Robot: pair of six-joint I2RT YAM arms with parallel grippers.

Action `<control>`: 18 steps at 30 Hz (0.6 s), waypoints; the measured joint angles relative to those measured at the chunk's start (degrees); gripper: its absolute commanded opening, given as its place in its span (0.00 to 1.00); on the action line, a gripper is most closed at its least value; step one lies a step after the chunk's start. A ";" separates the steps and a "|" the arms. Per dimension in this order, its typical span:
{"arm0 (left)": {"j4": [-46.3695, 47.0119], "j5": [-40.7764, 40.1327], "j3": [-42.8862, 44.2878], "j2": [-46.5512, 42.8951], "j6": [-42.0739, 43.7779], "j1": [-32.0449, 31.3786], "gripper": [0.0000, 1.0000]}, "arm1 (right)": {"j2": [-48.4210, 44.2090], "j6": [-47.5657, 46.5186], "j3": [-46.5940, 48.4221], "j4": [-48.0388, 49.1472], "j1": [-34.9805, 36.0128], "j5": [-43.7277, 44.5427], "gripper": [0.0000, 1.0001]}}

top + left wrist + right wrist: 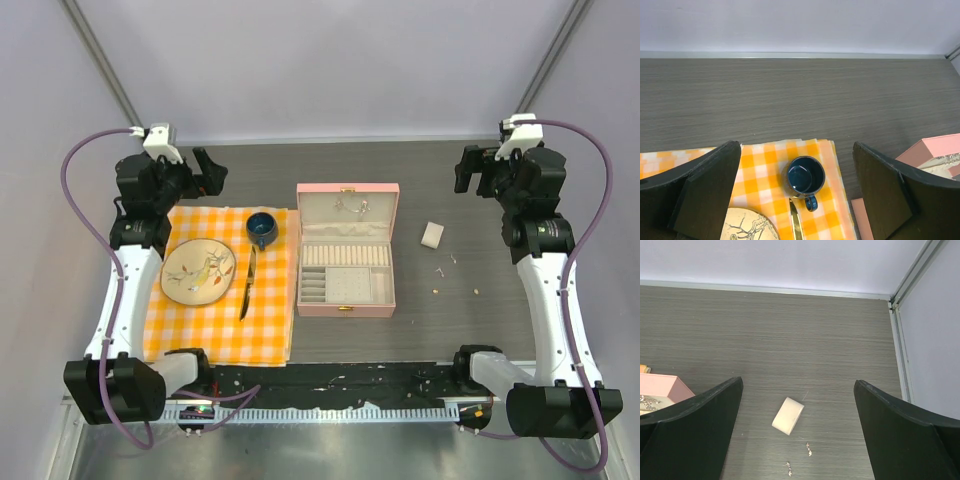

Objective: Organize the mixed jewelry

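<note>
Okay, left end effector [205, 172] is hanging over the far left of the worktop [450, 190], just past the far edge of the checked cloth [225, 330]. Its fingers [710, 190] are standing spread wide with nothing between them. The right end effector [468, 170] is hanging over the far right side, its fingers [695, 435] likewise standing wide apart and gripping nothing. The mixed jewelry [440, 270] is lying loose on the bare worktop, right of the pink box [330, 310] and apart from it. The cream-white rectangular piece [432, 234] is sitting farthest back, and a few tiny specks [454, 259] are lying scattered just nearer the arm bases. In the right wrist view the cream piece is showing between the two fingers, with two specks just below it; they are too small to tell what they are. The pink box is sitting open mid-worktop, lid lying back, with a thin silvery chain [350, 207] lying in the lid and the divided tray facing up. On the cloth, a plate [198, 272] is sitting at the left, a blue cup [262, 228] at the far right corner, and a dark utensil [247, 285] is lying between the plate and the box side.
</note>
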 measured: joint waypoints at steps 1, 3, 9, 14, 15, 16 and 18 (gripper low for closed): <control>0.00 0.00 0.00 0.00 0.00 0.00 1.00 | 0.00 0.00 0.04 -0.02 0.00 0.00 1.00; 0.00 0.00 0.00 0.00 0.00 0.00 1.00 | 0.00 0.00 0.26 -0.11 0.00 0.07 1.00; 0.00 0.00 -0.11 -0.13 0.00 0.00 1.00 | 0.00 -0.20 0.44 -0.55 0.00 0.13 0.99; 0.04 0.00 -0.13 -0.44 0.00 0.00 1.00 | 0.26 -0.59 0.44 -2.01 0.00 0.35 1.00; 0.04 0.00 -0.15 -0.48 0.00 0.00 1.00 | 0.37 -0.61 0.44 -2.21 0.00 0.37 1.00; 0.04 0.00 -0.15 -0.50 0.00 0.00 1.00 | 0.44 -0.61 0.44 -2.47 0.00 0.39 1.00; 0.09 0.00 -0.26 -0.59 0.00 0.00 1.00 | 0.63 -0.55 0.42 -2.95 0.00 0.42 1.00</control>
